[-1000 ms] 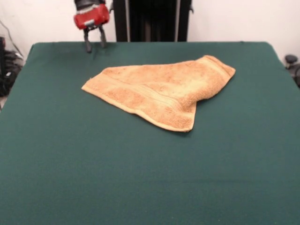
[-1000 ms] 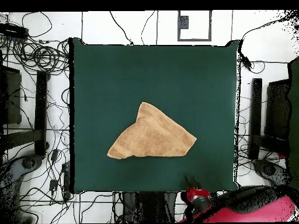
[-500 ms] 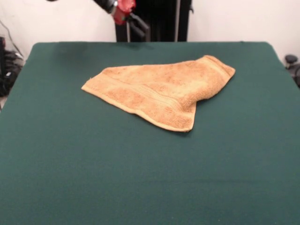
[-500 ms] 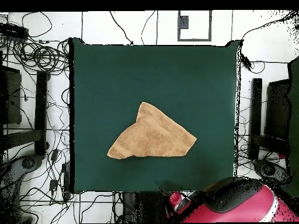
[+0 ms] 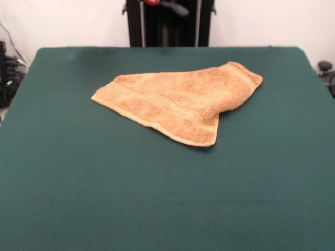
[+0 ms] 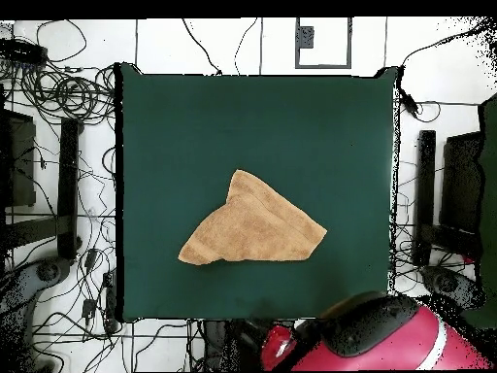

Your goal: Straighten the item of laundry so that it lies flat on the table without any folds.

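Observation:
The item of laundry (image 5: 178, 102), an orange-tan towel, lies crumpled in a rough triangle on the far half of the dark green table (image 5: 157, 198). One part is folded over itself near its right end, and a band stripe runs along its near edge. The overhead view has the towel (image 6: 254, 228) slightly below the middle of the table (image 6: 291, 126). Only a bit of my gripper (image 5: 170, 5) shows, at the top edge of the front view, raised beyond the table's far edge and well apart from the towel. The red arm (image 6: 388, 340) lies just off the table's bottom edge in the overhead view.
Tangled cables (image 6: 68, 92) cover the floor to the left of the table in the overhead view. Black stands (image 6: 456, 194) flank its right side. Dark gear (image 5: 8, 78) sits past the table's left edge in the front view.
The gripper has swung from above the table's far left corner to the right and upward, drawing back past the far edge. The towel has not moved.

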Robot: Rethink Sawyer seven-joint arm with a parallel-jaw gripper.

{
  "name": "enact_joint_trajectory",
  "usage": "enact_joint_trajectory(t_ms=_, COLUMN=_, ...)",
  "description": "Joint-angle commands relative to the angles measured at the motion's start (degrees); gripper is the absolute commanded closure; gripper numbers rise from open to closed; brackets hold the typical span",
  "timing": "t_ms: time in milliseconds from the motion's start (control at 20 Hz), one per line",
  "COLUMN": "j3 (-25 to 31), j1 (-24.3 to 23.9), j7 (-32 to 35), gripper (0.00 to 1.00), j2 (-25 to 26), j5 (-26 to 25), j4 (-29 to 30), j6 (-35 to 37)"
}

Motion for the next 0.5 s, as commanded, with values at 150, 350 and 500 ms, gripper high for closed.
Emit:
enact_joint_trajectory(t_ms=150, j3=13.84, j1=-3.11, j7=20.92, gripper=0.00, j2=0.09, j5=5.97, j4=11.00, j6=-9.23)
enact_joint_trajectory(t_ms=350, j3=22.33, j1=-8.93, j7=13.50, gripper=0.00, j2=5.83, j5=7.92, j4=18.67, j6=-19.31)
enact_joint_trajectory(t_ms=500, j3=28.05, j1=-9.59, j7=9.21, gripper=0.00, j2=9.83, j5=6.15, j4=22.59, j6=-27.36)
